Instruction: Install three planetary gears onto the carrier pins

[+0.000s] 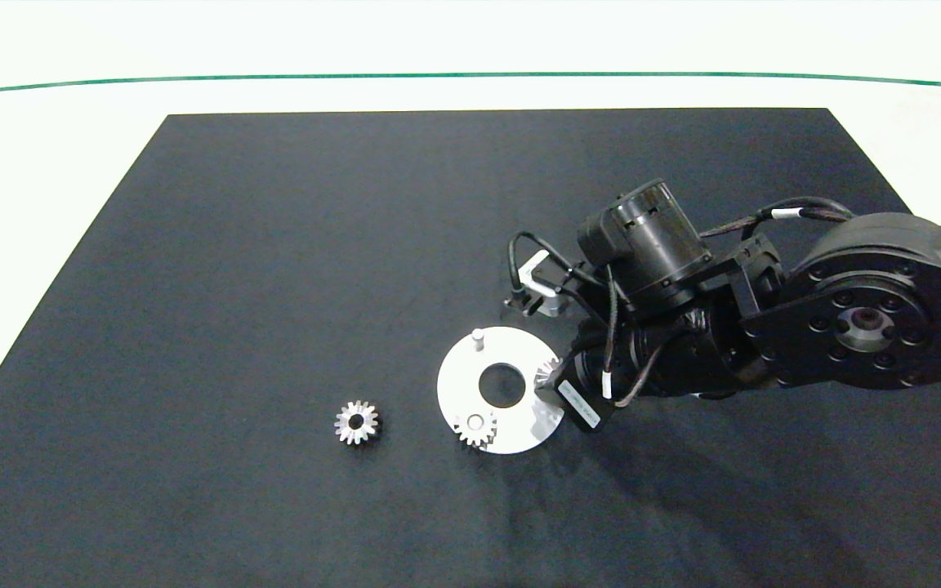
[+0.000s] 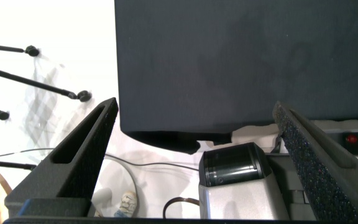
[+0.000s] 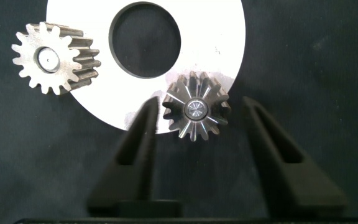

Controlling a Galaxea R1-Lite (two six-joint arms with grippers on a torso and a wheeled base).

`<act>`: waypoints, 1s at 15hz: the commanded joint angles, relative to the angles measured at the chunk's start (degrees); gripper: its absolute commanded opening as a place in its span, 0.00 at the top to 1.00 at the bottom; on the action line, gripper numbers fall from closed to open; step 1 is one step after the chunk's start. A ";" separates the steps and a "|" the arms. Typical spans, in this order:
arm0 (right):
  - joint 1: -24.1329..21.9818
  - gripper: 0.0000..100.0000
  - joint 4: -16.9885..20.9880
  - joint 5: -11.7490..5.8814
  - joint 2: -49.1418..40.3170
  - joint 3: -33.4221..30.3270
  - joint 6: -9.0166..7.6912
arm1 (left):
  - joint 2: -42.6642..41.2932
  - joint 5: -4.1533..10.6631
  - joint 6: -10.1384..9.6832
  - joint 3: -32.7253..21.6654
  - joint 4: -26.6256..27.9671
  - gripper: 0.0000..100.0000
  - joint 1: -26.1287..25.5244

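In the head view the right gripper (image 1: 550,382) is mostly hidden under its own wrist and cables, so only a few teeth of the gear (image 1: 548,374) below it show at the disc (image 1: 458,384) edge nearest that arm; the right wrist view makes it plainer, with that gear (image 3: 196,112) seated on the disc (image 3: 229,37) rim, a pin end visible in its bore, and the jaws standing wide, one finger (image 3: 137,149) beside it on each side, neither touching; whether the gear is fully down on its pin cannot be told. The disc is flat, white and ring-shaped with a large centre hole, lying on the dark mat (image 1: 274,245) that covers the table; a second gear (image 1: 476,428) sits on a pin at the disc's near edge, its pale pin end filling the bore; one pin (image 1: 477,336) stands bare and upright at the far edge. A third gear (image 1: 356,421), silvery with pointed teeth and an open round bore, lies flat on the mat to the left of the disc, apart from it. The left gripper (image 2: 194,155) is out of the head view; its wrist view shows its jaws wide and empty, off the near mat edge, above a grey device (image 2: 238,186) that is cut off.
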 commanded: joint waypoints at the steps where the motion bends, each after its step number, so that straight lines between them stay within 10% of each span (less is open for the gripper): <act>1: 0.14 0.00 0.13 -0.06 -0.05 0.33 -0.11 | -0.01 0.03 0.11 -0.08 0.37 0.00 0.03; 10: -4.43 0.00 0.48 0.12 -31.43 16.24 0.41 | 18.98 -0.49 -1.12 -1.84 -11.49 0.00 -0.32; 15: -10.94 0.00 0.75 0.12 -48.65 24.33 4.54 | 31.46 -0.93 -5.25 -2.28 -13.52 0.00 -0.85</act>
